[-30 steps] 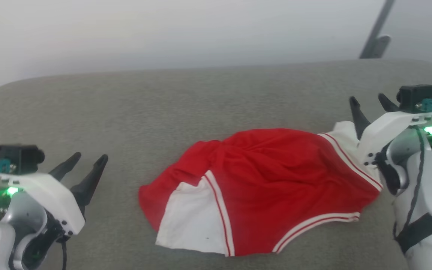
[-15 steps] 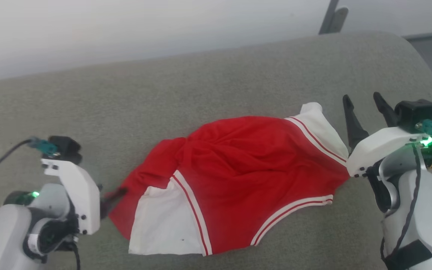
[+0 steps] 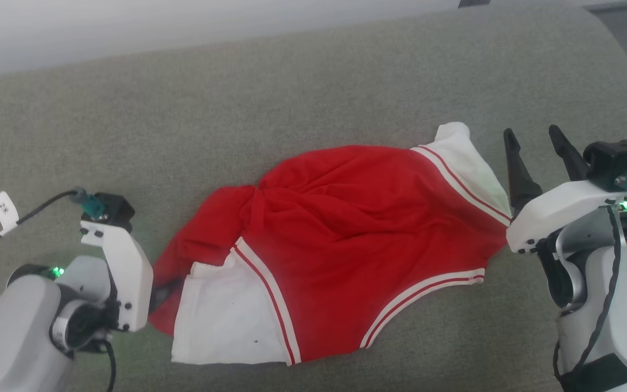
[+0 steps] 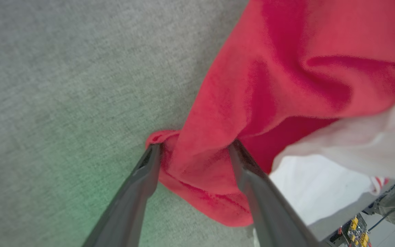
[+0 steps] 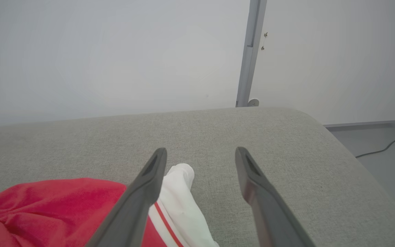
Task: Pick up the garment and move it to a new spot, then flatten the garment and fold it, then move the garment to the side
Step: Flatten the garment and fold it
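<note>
Garment [image 3: 346,245] on cushion [image 3: 292,98], left gripper [image 4: 194,145] jaws apart astride its edge, right gripper [image 5: 201,152] jaws apart

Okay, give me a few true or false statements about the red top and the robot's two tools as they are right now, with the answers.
1. The garment lies crumpled on the grey cushion. True.
2. The left tool has its fingers apart, with a red edge of the garment between them. True.
3. The right tool is clamped on the white sleeve. False: its fingers are spread open beside that sleeve and hold nothing.
4. The garment is folded into a neat square. False: it is unfolded, bunched and wrinkled.
</note>
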Robot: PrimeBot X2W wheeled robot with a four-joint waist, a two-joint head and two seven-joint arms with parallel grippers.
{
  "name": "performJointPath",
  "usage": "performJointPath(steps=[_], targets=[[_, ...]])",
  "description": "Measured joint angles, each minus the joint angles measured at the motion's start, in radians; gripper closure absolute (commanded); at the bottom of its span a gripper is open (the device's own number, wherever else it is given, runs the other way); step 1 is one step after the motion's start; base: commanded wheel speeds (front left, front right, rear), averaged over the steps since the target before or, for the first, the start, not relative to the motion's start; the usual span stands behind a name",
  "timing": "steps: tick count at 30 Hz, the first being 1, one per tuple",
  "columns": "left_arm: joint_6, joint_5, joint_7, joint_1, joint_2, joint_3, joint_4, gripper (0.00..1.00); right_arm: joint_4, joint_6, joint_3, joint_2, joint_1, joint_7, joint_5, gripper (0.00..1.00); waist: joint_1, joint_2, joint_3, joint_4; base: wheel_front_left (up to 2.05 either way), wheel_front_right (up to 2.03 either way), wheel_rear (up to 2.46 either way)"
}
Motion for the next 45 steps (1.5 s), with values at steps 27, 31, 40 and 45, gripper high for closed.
performJointPath(steps=[27, 31, 40, 45], targets=[[-0.110, 0.153, -0.276, -0.392, 0.122, -0.111, 0.298, 1.00, -0.035, 0.000, 0.013, 0.001, -0.033, -0.010, -0.009, 0.00, 0.0000, 0.0000, 0.068, 0.005, 0.00, 0.00, 0.00], [-0.110, 0.207, -0.410, -0.500, 0.148, -0.164, 0.334, 1.00, -0.043, 0.000, 0.018, 0.001, -0.046, -0.011, -0.009, 0.00, 0.0000, 0.0000, 0.099, -0.011, 0.00, 0.00, 0.00], [-0.111, 0.193, -0.490, -0.600, 0.125, -0.259, 0.423, 1.00, -0.054, 0.000, 0.032, 0.001, -0.057, -0.013, -0.001, 0.00, -0.0001, 0.0000, 0.153, -0.029, 0.00, 0.00, 0.00], [-0.111, 0.148, -0.506, -0.604, 0.110, -0.325, 0.470, 0.75, -0.044, 0.000, 0.041, 0.001, -0.072, -0.014, 0.008, 0.00, 0.0000, 0.0000, 0.172, -0.030, 0.00, 0.00, 0.00]])
